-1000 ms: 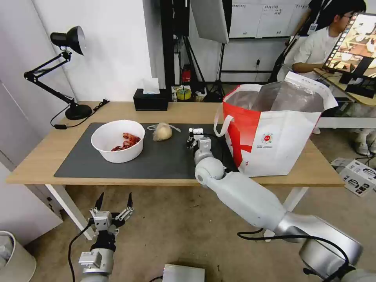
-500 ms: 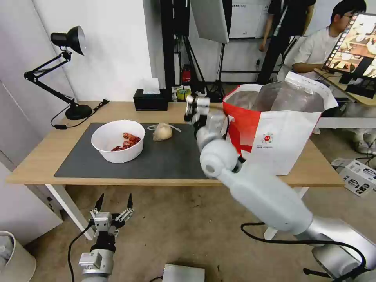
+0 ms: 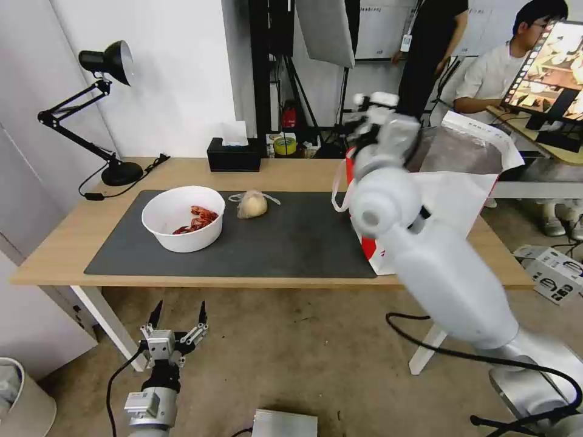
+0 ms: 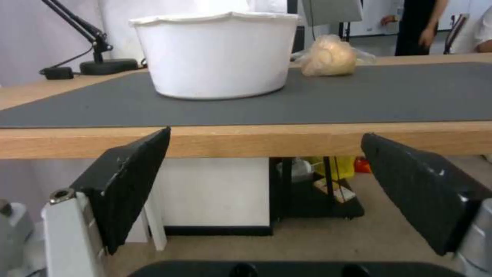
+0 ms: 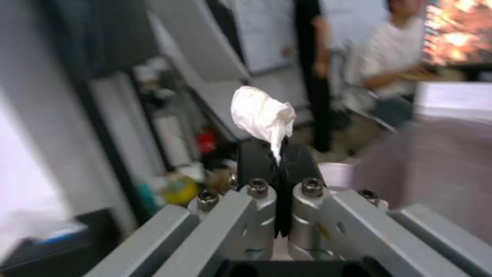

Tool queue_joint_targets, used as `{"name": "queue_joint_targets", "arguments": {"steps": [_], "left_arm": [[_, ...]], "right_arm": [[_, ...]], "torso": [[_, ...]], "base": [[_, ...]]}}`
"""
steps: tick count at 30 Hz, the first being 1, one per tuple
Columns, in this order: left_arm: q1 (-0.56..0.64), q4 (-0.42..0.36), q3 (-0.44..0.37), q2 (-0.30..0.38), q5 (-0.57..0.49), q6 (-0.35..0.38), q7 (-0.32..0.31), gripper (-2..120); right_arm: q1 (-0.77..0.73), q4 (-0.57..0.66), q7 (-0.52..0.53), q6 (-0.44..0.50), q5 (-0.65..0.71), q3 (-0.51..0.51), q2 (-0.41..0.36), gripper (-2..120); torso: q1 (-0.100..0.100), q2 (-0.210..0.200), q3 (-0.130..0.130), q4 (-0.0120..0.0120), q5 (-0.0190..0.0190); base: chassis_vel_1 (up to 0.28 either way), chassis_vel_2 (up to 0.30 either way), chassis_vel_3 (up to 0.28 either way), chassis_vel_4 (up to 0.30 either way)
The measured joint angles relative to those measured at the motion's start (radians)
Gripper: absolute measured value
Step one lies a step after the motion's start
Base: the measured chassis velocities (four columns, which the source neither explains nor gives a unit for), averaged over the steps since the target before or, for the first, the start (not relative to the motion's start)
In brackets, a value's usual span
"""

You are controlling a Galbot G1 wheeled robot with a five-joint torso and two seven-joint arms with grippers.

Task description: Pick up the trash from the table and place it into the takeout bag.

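My right gripper is raised high over the left rim of the takeout bag, a white-and-red tote with foil lining at the right end of the table. In the right wrist view the gripper is shut on a crumpled white tissue. A white bowl of red shell scraps sits on the dark grey mat. Beside it lies a small clear bag with a beige lump. My left gripper hangs open below the table's front edge, facing the bowl and the small bag.
A black desk lamp stands at the table's back left, its cable trailing over the wood. A black tissue box sits at the back edge. Behind the bag there is a monitor. A white bin stands on the floor at left.
My right arm has lifted from the mat and swung up and right to the takeout bag's rim. The left arm has stayed put.
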Motion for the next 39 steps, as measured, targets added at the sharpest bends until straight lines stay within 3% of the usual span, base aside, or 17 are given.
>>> {"name": "queue_joint_targets", "arguments": {"steps": [7,15,20,27,29,30,39], "left_arm": [[-0.007,0.003,0.017,0.004,0.001,-0.006,0.000,100],[-0.013,0.006,0.035,0.000,0.010,-0.009,0.000,100],[-0.013,0.006,0.037,-0.001,0.013,-0.011,0.000,100],[-0.009,0.010,0.044,-0.008,0.023,-0.021,0.001,100],[-0.009,0.010,0.044,-0.008,0.023,-0.021,0.001,100],[-0.009,0.011,0.046,-0.012,0.030,-0.023,0.001,100],[-0.009,0.017,0.044,-0.017,0.034,-0.032,0.001,100]], "right_arm": [[0.040,-0.032,0.060,-0.137,0.185,0.040,-0.105,0],[0.053,-0.021,0.172,-0.202,0.405,0.042,-0.165,0],[0.044,-0.010,0.188,-0.219,0.456,0.042,-0.202,0],[0.037,-0.003,0.187,-0.223,0.477,0.041,-0.233,24],[0.037,-0.003,0.187,-0.223,0.477,0.041,-0.233,24],[0.031,-0.001,0.187,-0.222,0.480,0.043,-0.236,35],[0.020,0.004,0.176,-0.221,0.484,0.030,-0.261,64]], "torso": [[0.000,0.000,0.000,0.0000,-0.0001],[0.000,0.000,0.000,0.0003,-0.0003],[0.000,0.000,0.000,0.0002,-0.0002],[0.000,0.000,0.000,0.0002,-0.0002],[0.000,0.000,0.000,0.0002,-0.0002],[0.000,0.000,0.000,0.0002,-0.0003],[0.000,0.000,0.000,0.0002,-0.0003]], "base": [[0.000,0.000,0.000,0.000],[0.000,0.000,0.000,0.000],[0.000,0.000,0.000,0.000],[0.000,0.000,0.000,0.000],[0.000,0.000,0.000,0.000],[0.000,0.000,0.000,0.000],[0.000,0.000,0.000,0.000]]}}
